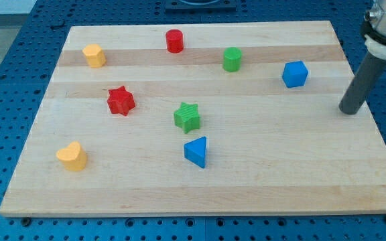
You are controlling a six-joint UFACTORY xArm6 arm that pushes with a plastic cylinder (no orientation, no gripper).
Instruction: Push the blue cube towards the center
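There is no pincer on this arm, so nothing can be wide, narrow or holding. It ends in a dark rod, and its tip (348, 112) rests on the surface (280, 181) near the view's right edge. It touches no block.

The blue cube (295, 73) sits near the tip, up and to the view's left of it, with a bare gap between them. The middle of the surface lies further left of the cube and a little lower, close to the green star (187, 116).

So I think the tip is too low now. A push from here would send the cube up and away. The tip should first go up to the cube's right side, then push left. The green cylinder (232, 59) stands just above that path, so the push should stay low.
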